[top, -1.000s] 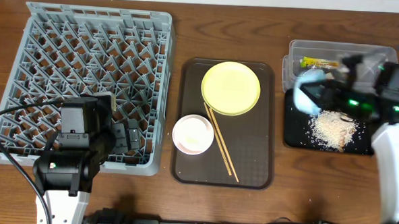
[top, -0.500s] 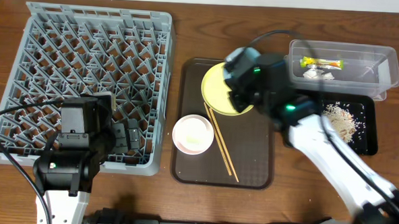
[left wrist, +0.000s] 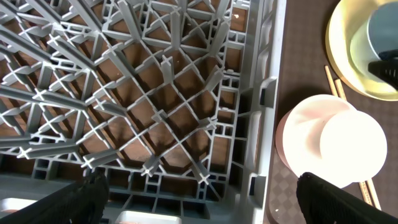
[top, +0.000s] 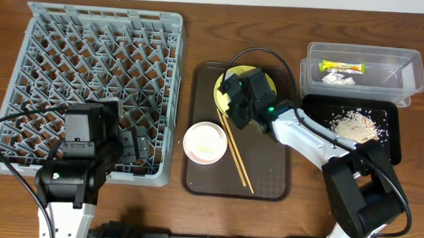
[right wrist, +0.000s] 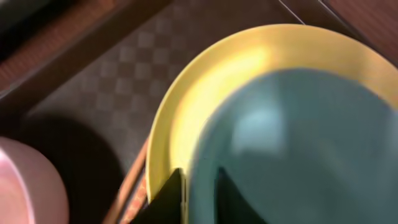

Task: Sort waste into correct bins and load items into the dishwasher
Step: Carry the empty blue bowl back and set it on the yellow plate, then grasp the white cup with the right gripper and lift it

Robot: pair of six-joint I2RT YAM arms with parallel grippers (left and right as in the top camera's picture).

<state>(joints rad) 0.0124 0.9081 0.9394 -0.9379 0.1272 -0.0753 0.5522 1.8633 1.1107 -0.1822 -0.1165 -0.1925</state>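
My right gripper (top: 234, 98) (right wrist: 202, 199) is over the round yellow plate (top: 267, 82) (right wrist: 211, 68), opening at the rim of the light blue bowl (right wrist: 292, 137) (left wrist: 380, 28), one finger outside and one inside. The bowl sits low on the plate; the arm hides it from overhead. The pinkish-white bowl (top: 205, 142) (left wrist: 339, 143) and the chopsticks (top: 235, 152) lie beside them. My left gripper (top: 135, 144) (left wrist: 205, 205) hangs open above the near right corner of the grey dish rack (top: 100, 64) (left wrist: 155, 93). The wrapper (top: 342, 66) and paper scrap (top: 337, 78) lie in the clear tub (top: 408, 70). Rice (top: 353, 126) lies on the black tray (top: 386, 144).
The plate, pink bowl and chopsticks rest on a dark brown serving tray (top: 267, 164) between the rack and the two bins. The right arm's cable (top: 252, 55) loops above the plate. The rack holds no dishes.
The right arm swung left from the black tray to the yellow plate, carrying the light blue bowl and lowering it. The left arm stayed still.
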